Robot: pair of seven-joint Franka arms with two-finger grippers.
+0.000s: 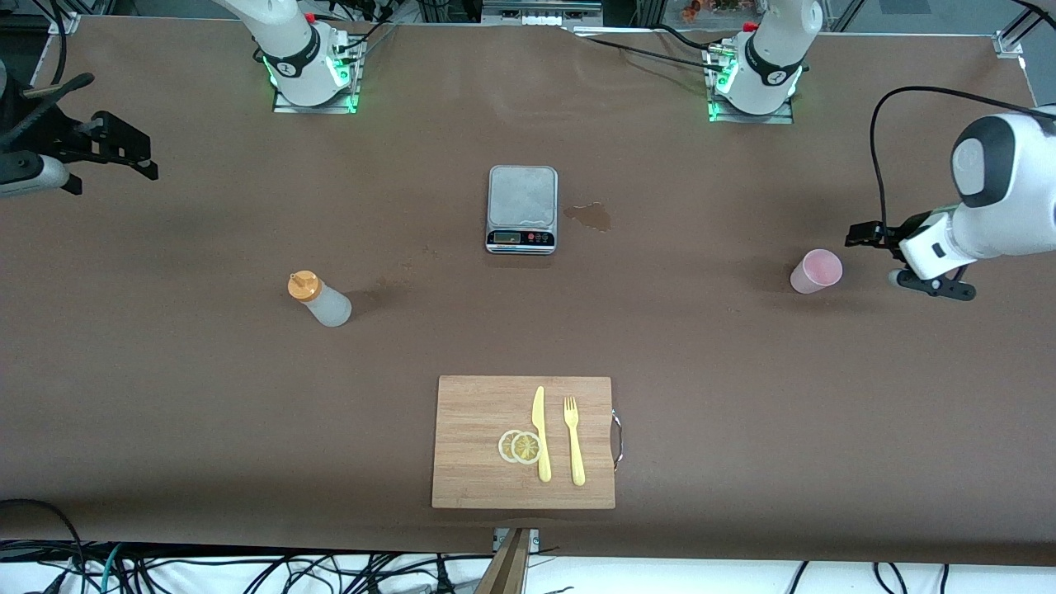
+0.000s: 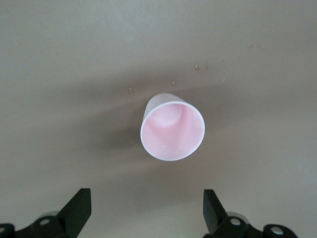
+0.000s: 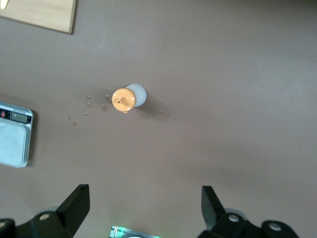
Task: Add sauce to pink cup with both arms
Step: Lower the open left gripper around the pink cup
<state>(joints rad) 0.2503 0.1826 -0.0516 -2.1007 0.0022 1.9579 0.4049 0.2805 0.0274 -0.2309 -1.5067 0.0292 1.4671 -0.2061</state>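
Left gripper [image 2: 146, 210] hangs by the pink cup [image 1: 816, 271] at the left arm's worktop end, jaws wide, empty; right gripper [image 3: 143, 208] likewise, high over the sauce bottle [image 1: 320, 299]; both light, tip risk if nudged.

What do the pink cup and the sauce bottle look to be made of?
The pink cup: probably thin matte plastic, since light glows through its wall. The sauce bottle: likely soft frosted plastic, with a cloudy translucent body and an opaque orange cap.

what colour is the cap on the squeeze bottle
Orange; the cap on the squeeze bottle shows best in the right wrist view.
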